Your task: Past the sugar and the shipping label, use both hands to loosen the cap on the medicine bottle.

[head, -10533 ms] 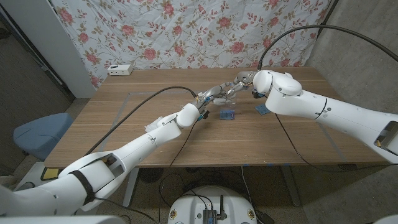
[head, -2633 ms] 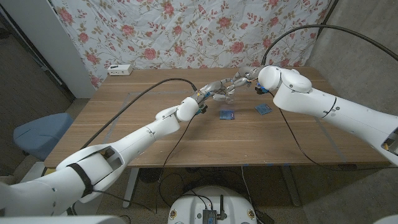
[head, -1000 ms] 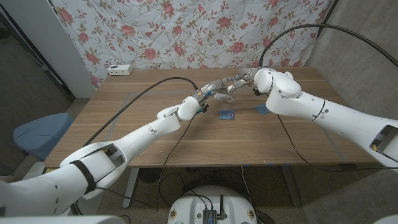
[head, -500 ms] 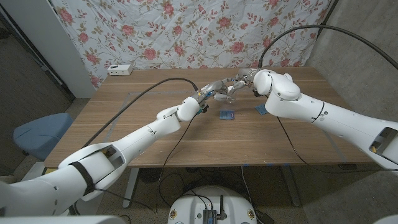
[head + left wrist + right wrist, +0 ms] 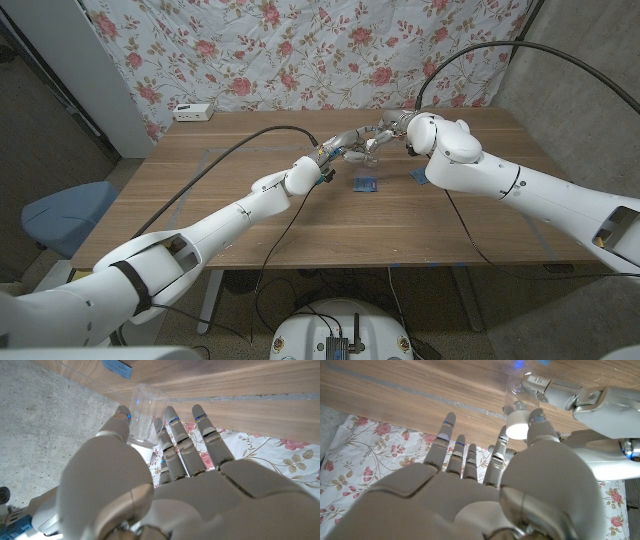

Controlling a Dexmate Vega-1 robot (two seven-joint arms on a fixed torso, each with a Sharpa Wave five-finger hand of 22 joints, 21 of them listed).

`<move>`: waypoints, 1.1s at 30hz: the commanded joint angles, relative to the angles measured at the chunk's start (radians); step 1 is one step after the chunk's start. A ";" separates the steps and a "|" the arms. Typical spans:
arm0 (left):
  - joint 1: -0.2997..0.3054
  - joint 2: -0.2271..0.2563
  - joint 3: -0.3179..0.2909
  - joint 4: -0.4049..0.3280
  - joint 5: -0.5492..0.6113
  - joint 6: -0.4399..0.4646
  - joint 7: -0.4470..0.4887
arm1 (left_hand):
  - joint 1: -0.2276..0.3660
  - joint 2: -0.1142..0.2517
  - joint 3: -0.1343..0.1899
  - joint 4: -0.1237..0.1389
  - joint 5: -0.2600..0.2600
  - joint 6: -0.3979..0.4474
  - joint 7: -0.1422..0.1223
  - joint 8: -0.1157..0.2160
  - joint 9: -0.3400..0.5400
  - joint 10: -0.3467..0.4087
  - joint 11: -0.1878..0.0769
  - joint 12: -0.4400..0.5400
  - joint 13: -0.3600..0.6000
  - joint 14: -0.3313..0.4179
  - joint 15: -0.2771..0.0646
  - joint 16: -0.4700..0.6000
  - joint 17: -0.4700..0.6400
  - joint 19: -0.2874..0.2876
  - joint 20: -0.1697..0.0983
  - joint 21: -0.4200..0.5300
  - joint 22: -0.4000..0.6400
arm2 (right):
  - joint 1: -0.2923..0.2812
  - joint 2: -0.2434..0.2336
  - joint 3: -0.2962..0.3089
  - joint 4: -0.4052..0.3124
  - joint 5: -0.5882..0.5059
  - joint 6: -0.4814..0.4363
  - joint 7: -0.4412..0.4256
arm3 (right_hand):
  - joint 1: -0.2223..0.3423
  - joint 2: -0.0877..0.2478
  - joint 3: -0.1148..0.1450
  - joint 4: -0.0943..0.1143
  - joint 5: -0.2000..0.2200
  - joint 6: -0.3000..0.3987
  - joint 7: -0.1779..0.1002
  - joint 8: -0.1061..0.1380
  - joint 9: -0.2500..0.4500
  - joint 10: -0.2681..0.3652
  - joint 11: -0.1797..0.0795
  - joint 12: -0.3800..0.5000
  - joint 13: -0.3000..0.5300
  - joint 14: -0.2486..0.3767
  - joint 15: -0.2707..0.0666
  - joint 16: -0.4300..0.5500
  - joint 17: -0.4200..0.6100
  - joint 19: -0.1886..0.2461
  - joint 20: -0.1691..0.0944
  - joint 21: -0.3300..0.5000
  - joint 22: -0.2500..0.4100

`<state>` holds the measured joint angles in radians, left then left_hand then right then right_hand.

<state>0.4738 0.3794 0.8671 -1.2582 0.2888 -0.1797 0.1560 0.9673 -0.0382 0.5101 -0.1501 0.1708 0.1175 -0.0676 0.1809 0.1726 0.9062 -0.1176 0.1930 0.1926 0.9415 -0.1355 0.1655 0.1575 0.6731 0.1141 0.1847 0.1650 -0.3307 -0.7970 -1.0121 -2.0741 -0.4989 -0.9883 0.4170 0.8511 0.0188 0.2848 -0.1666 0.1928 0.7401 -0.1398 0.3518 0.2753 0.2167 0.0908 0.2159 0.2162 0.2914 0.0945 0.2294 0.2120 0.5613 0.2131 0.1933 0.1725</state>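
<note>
- Bottle [image 5: 526,387] now sits gripped by left hand [image 5: 150,480]; both hands have barely moved lately.
- Right hand [image 5: 485,485] fingers pinch white cap [image 5: 516,430], so loosening seems underway.

A brown wood grain is shown by the worktop [image 5: 200,190]. The bottle [image 5: 146,419] is made of clear plastic and is closed by a white cap [image 5: 517,430]. Two small blue packets [image 5: 365,184] are seen on the wood. The hands [image 5: 165,485] are pale grey. The backdrop cloth [image 5: 300,50] is white, patterned with pink roses and green leaves.
</note>
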 commanded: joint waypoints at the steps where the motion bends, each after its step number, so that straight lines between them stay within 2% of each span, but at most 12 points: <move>1: 0.001 0.000 -0.001 0.004 -0.004 -0.003 -0.002 | 0.003 0.011 0.009 0.003 0.004 0.002 -0.004 0.004 0.002 0.030 -0.026 0.004 0.005 0.009 -0.051 0.008 0.002 -0.002 -0.003 0.001 0.002 | -0.012 0.006 0.010 -0.001 0.008 -0.006 -0.016 | 0.021 0.005 0.013 -0.002 0.001 0.007 -0.010 0.011 0.001 0.010 -0.008 0.003 0.004 0.005 -0.010 0.008 0.003 0.016 -0.001 0.007 0.001; 10: 0.001 -0.001 -0.001 0.008 -0.007 -0.006 -0.004 | 0.003 0.009 0.011 0.002 0.004 0.004 -0.004 0.004 0.002 0.029 -0.023 0.003 0.005 0.008 -0.052 0.008 0.002 -0.002 -0.003 0.001 0.002 | -0.012 0.002 0.025 0.001 0.049 0.005 -0.009 | 0.046 0.025 0.035 -0.004 0.003 0.001 -0.033 0.008 -0.002 0.008 -0.013 0.000 0.004 0.003 -0.012 0.007 0.006 0.019 -0.001 0.006 0.001; 20: 0.002 -0.003 -0.001 0.009 -0.007 -0.005 -0.002 | 0.002 0.008 0.012 0.002 0.003 0.004 -0.005 0.004 0.002 0.030 -0.023 0.004 0.005 0.009 -0.051 0.008 0.002 -0.002 -0.004 0.001 0.002 | -0.011 -0.009 0.048 0.003 0.110 0.030 0.000 | 0.076 0.047 0.063 -0.005 0.007 -0.023 -0.058 -0.006 -0.009 -0.006 -0.023 -0.008 0.003 -0.007 -0.013 0.003 0.010 0.008 0.001 0.000 0.001; 25: 0.001 -0.004 0.000 0.009 -0.007 -0.004 -0.003 | 0.000 0.008 0.012 0.003 0.003 0.003 -0.004 0.004 0.002 0.029 -0.022 0.004 0.005 0.010 -0.051 0.008 0.003 -0.002 -0.004 0.001 0.002 | -0.007 -0.015 0.054 0.006 0.136 0.042 0.006 | 0.080 0.062 0.075 0.001 0.008 -0.039 -0.077 -0.016 -0.014 -0.017 -0.034 -0.012 0.003 -0.018 -0.013 0.000 0.014 0.001 0.001 -0.002 0.001; 33: -0.004 -0.006 0.002 0.014 -0.007 -0.005 -0.005 | -0.001 0.007 0.014 0.003 0.003 0.003 -0.003 0.004 0.002 0.029 -0.027 0.003 0.005 0.010 -0.050 0.008 0.002 -0.003 -0.003 0.001 0.002 | -0.020 -0.025 0.077 0.004 0.175 0.064 -0.011 | 0.100 0.080 0.088 -0.003 0.012 -0.052 -0.082 -0.028 -0.021 -0.032 -0.061 -0.017 0.003 -0.030 -0.016 -0.002 0.016 -0.007 0.001 -0.004 0.001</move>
<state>0.4750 0.3758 0.8660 -1.2490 0.2826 -0.1833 0.1526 0.9688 -0.0414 0.5130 -0.1471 0.1702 0.1175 -0.0676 0.1810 0.1726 0.9058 -0.1179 0.1930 0.1929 0.9416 -0.1355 0.1705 0.1575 0.6731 0.1142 0.1847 0.1650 -0.3413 -0.8096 -0.9600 -2.0698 -0.3741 -0.9514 0.4160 0.9430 0.0897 0.3619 -0.1674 0.1975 0.6912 -0.2164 0.3260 0.2535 0.1820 0.0426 0.1995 0.2161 0.2672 0.0787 0.2276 0.2258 0.5608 0.2169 0.1933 0.1725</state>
